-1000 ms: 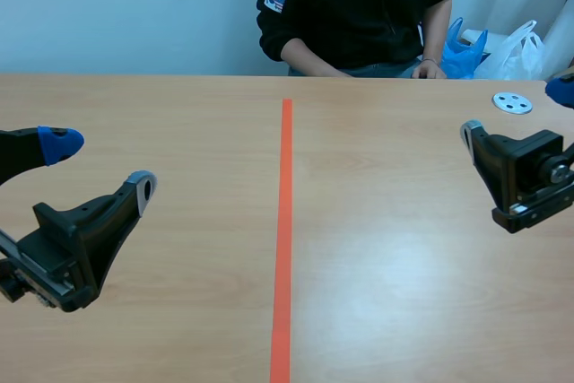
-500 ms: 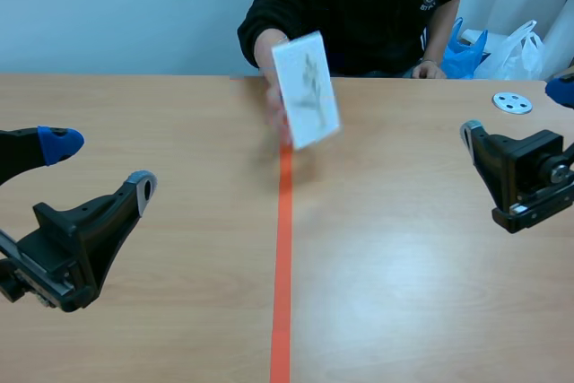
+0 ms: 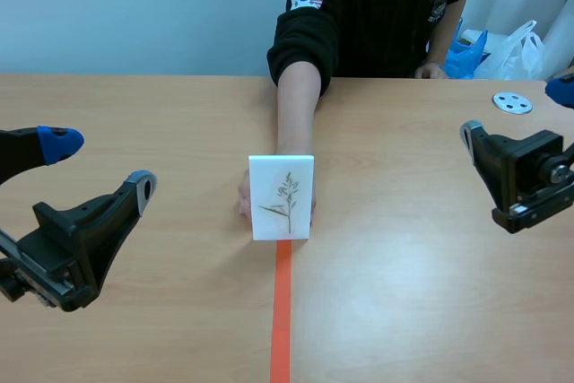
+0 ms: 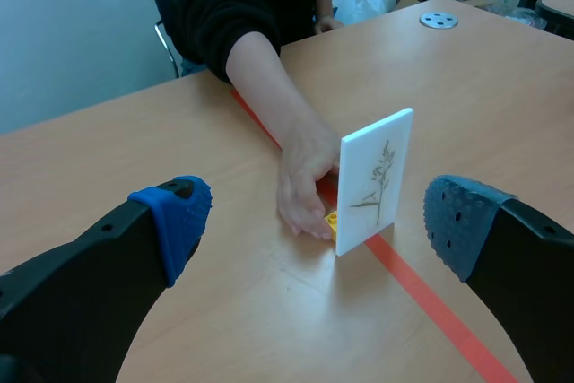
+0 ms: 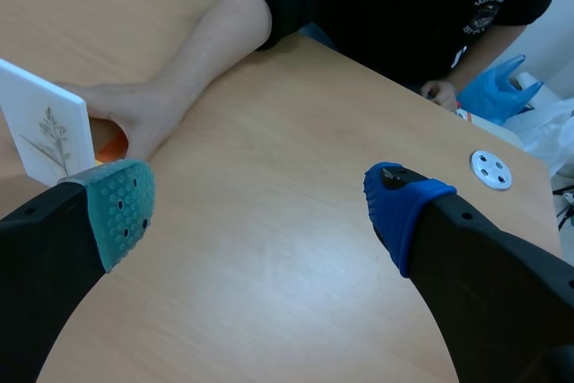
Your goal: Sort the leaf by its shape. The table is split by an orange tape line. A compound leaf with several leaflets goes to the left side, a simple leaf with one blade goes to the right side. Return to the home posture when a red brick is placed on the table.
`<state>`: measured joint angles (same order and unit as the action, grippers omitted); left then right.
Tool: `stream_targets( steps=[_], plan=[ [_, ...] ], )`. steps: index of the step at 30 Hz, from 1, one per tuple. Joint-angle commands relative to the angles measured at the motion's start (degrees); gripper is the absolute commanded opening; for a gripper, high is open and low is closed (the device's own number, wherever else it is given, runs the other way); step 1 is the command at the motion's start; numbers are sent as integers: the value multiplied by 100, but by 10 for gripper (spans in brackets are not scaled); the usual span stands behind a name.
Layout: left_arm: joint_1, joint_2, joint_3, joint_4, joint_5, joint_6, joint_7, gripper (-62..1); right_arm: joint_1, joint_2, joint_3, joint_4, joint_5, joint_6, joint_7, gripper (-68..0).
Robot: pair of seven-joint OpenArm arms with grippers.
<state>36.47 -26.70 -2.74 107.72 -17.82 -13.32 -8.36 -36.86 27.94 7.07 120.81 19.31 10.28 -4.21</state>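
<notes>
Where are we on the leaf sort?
Done: nothing sorted yet. Under way: a person's hand holds the leaf card upright on the tape line. The left hand and right hand are open, well apart from the card. Left: read the leaf, which looks many-parted, so probably the left side, and move the card there. No red brick is in view.

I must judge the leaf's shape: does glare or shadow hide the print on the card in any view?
Scene view: the white card faces the camera, evenly lit, print plain. Left wrist view: card angled, no glare, print readable. Right wrist view: no glare, but only part of the card shows.
</notes>
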Motion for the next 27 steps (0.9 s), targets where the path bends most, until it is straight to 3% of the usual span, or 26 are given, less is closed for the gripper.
stream_targets(
  steps=[1,11,16,22,27],
  plan=[
    [-15,17,11,63,-57,9,-83,-97,66,-2,74,52,2,-31,68,-196],
    [-15,15,11,63,-57,9,-83,-97,103,153,74,39,0,7,-129,-196],
    [-15,15,11,63,-57,9,-85,-97,354,468,63,-282,2,487,-264,-196],
    [-15,15,11,63,-57,9,-83,-97,968,892,22,-1119,179,1163,-271,-196],
    [-15,15,11,63,-57,9,-83,-97,1744,1506,-525,-2041,529,1231,-177,-196]
  ],
)
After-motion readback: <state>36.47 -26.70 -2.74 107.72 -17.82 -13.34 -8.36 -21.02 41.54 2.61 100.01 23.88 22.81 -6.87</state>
